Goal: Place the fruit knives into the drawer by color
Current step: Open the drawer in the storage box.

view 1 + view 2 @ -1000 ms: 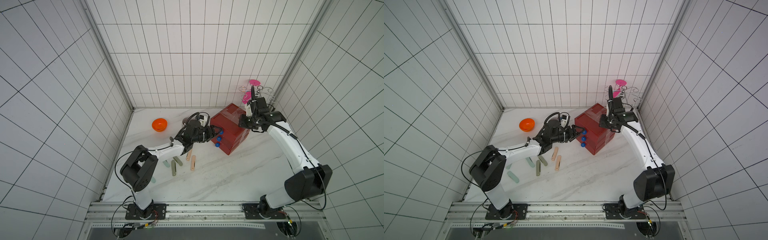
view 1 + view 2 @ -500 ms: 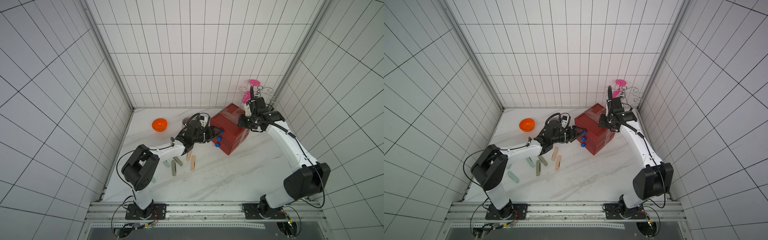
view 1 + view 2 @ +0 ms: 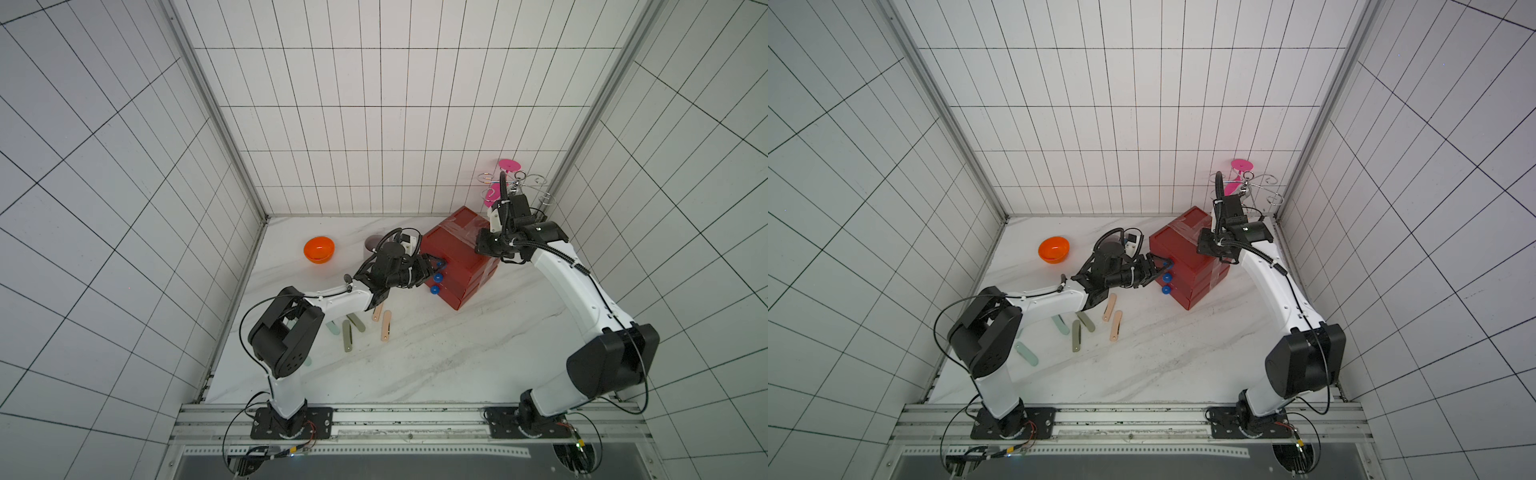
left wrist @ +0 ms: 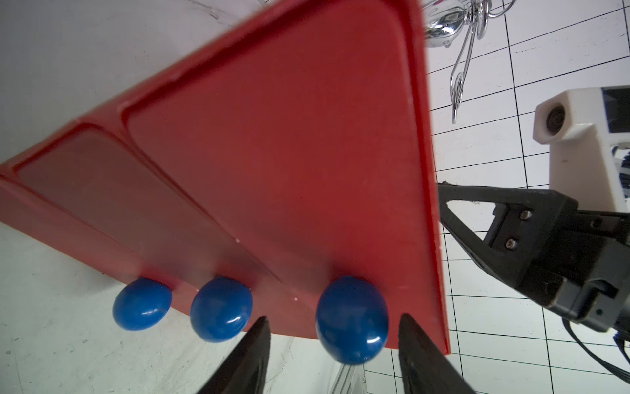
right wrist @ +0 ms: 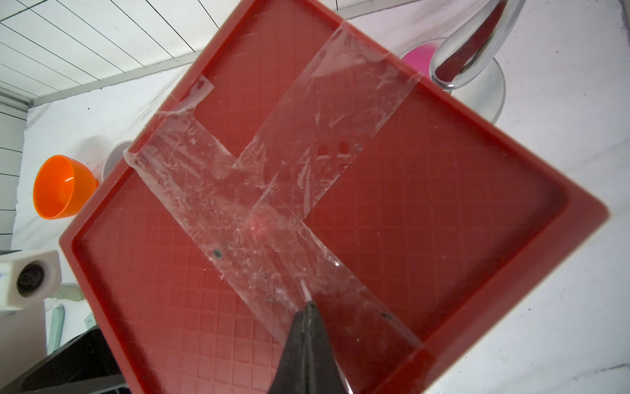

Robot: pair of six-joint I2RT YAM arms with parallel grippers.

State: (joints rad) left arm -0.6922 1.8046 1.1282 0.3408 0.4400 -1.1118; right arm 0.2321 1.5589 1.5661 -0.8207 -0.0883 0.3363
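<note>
Bracing up top: right tool (image 5: 308,314) pinched fully closed on nothing, tips pressed onto the clear tape (image 5: 272,191) across the drawer (image 3: 453,249) chest, likely to keep it from sliding on the desk (image 3: 1183,361) under a pull. Left tool (image 4: 333,320) level with the uppermost blue knob (image 4: 352,307), jaws apart either side of it, gaps visible, nothing gripped. All three drawers seemingly closed. Fruit knives (image 3: 1115,325) loose on the desk beside the left forearm, apart from the chest: peach-pink, olive-grey (image 3: 1076,336), pale mint (image 3: 1025,353). Probably opening first, sorting after.
</note>
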